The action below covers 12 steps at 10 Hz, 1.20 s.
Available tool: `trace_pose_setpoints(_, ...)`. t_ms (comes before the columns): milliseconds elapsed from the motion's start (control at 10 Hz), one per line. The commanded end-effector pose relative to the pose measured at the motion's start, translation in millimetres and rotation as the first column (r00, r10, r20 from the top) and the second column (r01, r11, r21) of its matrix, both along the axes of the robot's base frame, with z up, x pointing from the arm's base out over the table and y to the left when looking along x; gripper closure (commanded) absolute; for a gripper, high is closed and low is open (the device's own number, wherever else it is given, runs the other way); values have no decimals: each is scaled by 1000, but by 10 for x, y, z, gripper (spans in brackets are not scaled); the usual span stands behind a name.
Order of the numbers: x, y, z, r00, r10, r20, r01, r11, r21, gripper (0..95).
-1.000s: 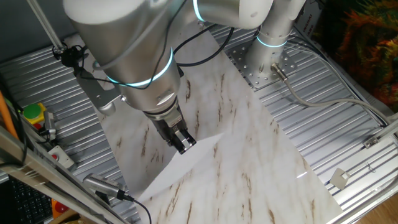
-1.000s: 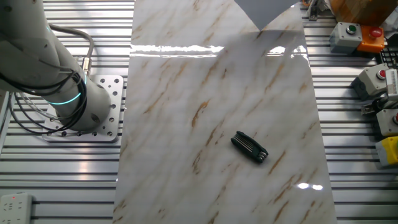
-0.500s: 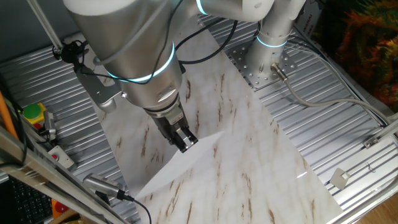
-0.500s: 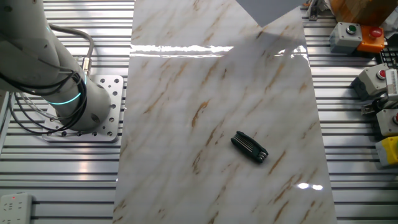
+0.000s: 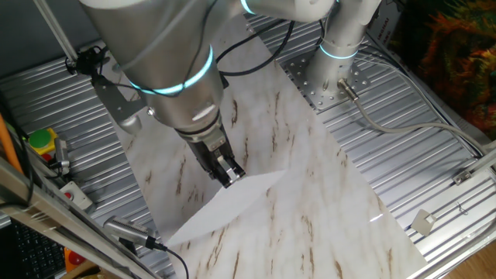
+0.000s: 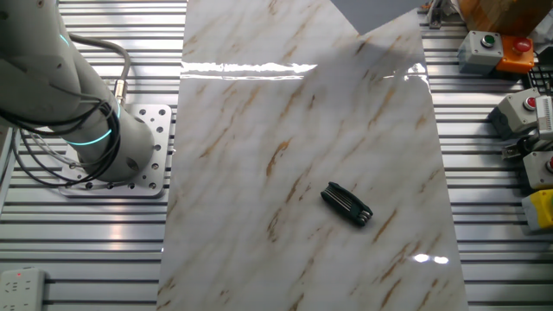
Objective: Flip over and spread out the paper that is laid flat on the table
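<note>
The paper (image 5: 225, 205) is a plain white sheet, lifted at one edge and hanging in the air, clear of the table (image 5: 310, 155). My gripper (image 5: 231, 177) points down and is shut on the sheet's upper edge. In the other fixed view only a grey-looking corner of the paper (image 6: 371, 10) shows at the top edge, above the marble table (image 6: 259, 130). The gripper itself is out of that view.
A black folding tool (image 6: 347, 204) lies on the table's middle right. Button boxes (image 6: 488, 47) stand on the ribbed panel to the right, and a power strip at the left. The arm's base (image 6: 121, 147) is bolted beside the table. A cable (image 5: 403, 124) crosses the ribbed panel.
My gripper has moved slightly up with the paper's edge in it. The sheet has tilted more and its corner has pulled back toward the top of the other view.
</note>
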<state>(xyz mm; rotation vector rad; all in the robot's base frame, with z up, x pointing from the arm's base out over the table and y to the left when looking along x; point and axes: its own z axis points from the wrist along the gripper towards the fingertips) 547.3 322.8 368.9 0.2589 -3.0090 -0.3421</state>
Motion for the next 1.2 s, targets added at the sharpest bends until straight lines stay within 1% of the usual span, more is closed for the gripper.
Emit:
trace_pose_setpoints(100,-1,-14,-27,999,42,5,-42,999,-13,950)
trace_pose_setpoints(200,0,-34,-58,998,59,8,-59,998,-16,950)
trace_pose_setpoints(300,4,-61,-84,997,76,10,-76,997,-32,950)
trace_pose_setpoints(400,6,-84,-96,996,89,12,-88,995,-40,950)
trace_pose_setpoints(500,7,-158,-124,993,114,17,-113,992,-49,950)
trace_pose_setpoints(700,-12,-321,-146,988,151,24,-150,987,-55,950)
trace_pose_setpoints(1000,-42,-473,-159,981,193,32,-191,979,-76,950)
trace_pose_setpoints(1100,-47,-527,-185,973,226,40,-221,969,-110,950)
trace_pose_setpoints(1200,-50,-569,-208,967,249,45,-242,961,-133,950)
